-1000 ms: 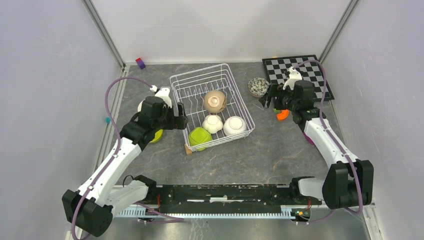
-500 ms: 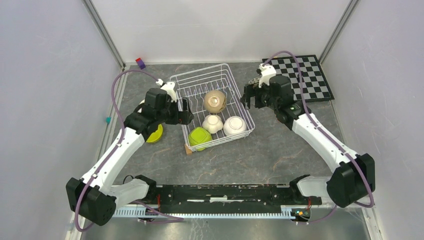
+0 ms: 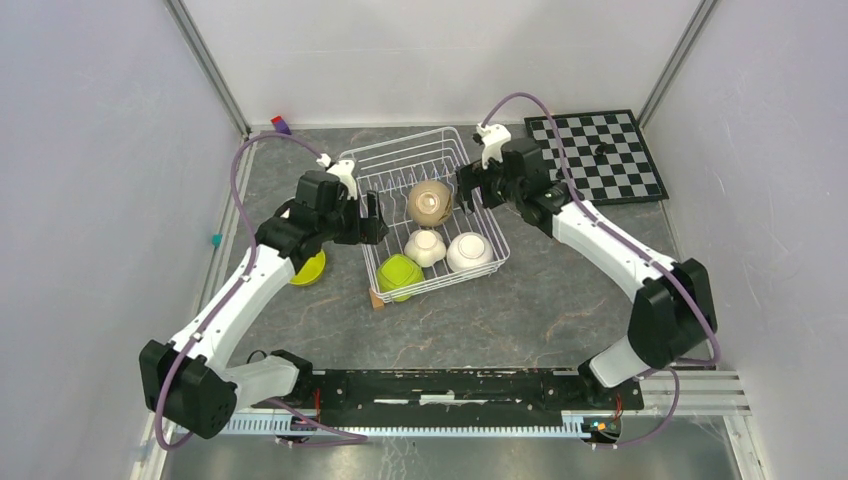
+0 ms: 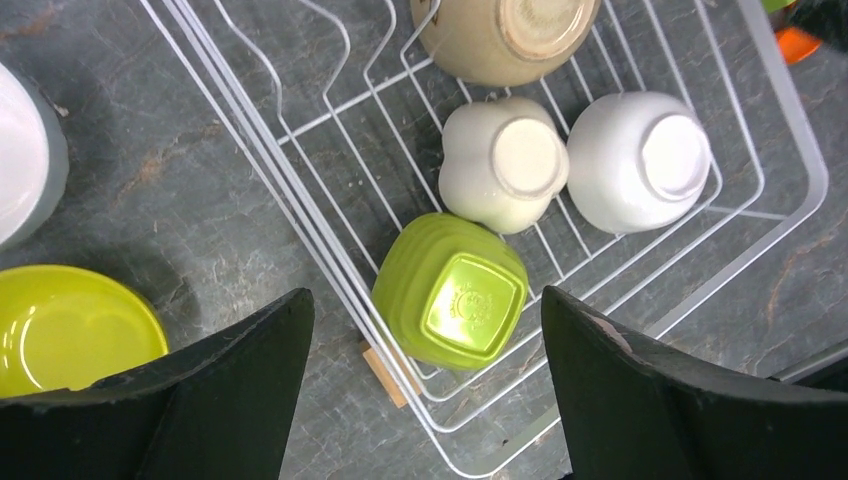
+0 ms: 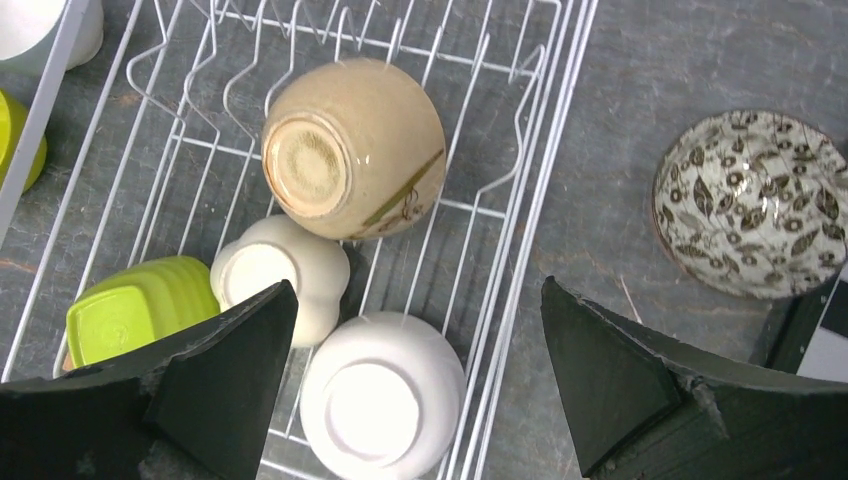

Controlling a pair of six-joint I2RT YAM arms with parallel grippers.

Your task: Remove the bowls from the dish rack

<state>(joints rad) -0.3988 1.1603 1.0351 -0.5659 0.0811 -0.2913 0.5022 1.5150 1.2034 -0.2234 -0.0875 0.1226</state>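
Observation:
The white wire dish rack (image 3: 400, 143) holds four upturned bowls: a tan one (image 3: 430, 202), a cream one (image 3: 425, 247), a white one (image 3: 468, 252) and a lime green one (image 3: 399, 275). My left gripper (image 3: 372, 218) hovers open at the rack's left rim, and in its wrist view the lime green bowl (image 4: 452, 292) lies below its jaws. My right gripper (image 3: 465, 187) hangs open over the rack's right side, beside the tan bowl. Outside the rack a second lime green bowl (image 3: 308, 268) and a floral bowl (image 5: 755, 205) sit upright on the table.
A checkered chessboard (image 3: 600, 155) lies at the back right. A small wooden block (image 4: 385, 370) rests under the rack's near left corner. Another white bowl (image 4: 25, 150) stands left of the rack. A purple and red block (image 3: 281, 125) sits at the back wall.
My right arm has swung left from the chessboard and floral bowl to over the rack's right side. My left gripper has edged right and back, up to the rack's left rim.

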